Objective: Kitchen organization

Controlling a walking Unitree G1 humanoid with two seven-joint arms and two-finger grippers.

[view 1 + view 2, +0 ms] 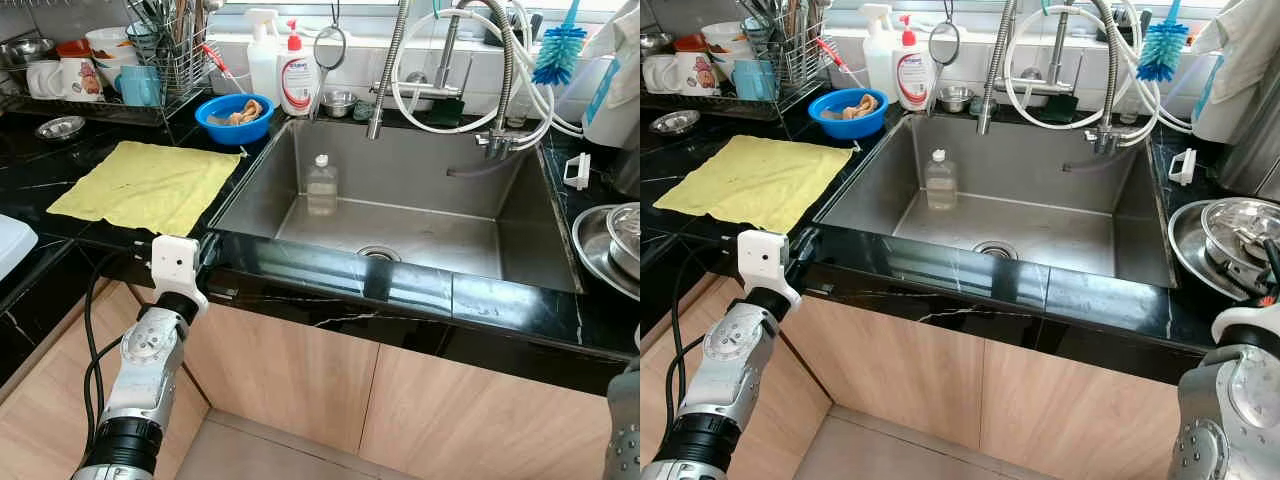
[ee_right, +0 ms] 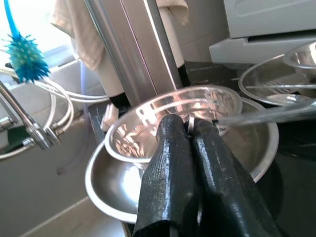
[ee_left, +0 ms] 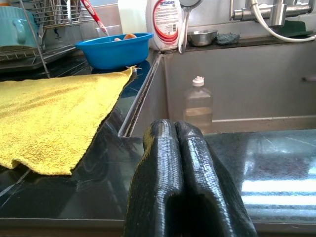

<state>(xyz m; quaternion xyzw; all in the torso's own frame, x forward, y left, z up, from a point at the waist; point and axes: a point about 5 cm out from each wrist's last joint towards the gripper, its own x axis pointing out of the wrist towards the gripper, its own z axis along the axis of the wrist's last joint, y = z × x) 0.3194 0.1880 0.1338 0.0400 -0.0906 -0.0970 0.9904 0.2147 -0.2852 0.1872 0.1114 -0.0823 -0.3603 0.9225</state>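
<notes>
1. Left tool [image 3: 180, 148], fingers pressed together with nothing between them, rests at the front edge of the black surface [image 1: 330, 285], just left of the sink [image 1: 400, 215].
2. Right tool [image 2: 190, 143] hangs over the steel bowls on the right of the sink; its fingers are narrow, and a thin metal piece, perhaps a bowl's handle ring, sits at their tips, though whether it is gripped is hard to say.
3. Smooth steel bowl [image 2: 148, 128] sits inside a wider bowl [image 2: 108, 182]; another steel bowl [image 2: 276, 79] stands behind them.
4. Yellow cloth [image 1: 150, 185] lies flat on the surface left of the sink, close to the left tool.
5. Clear bottle [image 1: 321, 187] with a white cap stands upright in the sink, against its back left part.
6. Blue bowl [image 1: 234, 117] holding something orange sits at the sink's back left corner, beside a soap bottle [image 1: 296, 78] and a spray bottle [image 1: 263, 55].
7. Dish rack [image 1: 110, 75] with mugs and utensils stands at the far left.
8. Blue brush [image 1: 558, 50] hangs by the tap hoses [image 1: 470, 90] behind the sink.
</notes>
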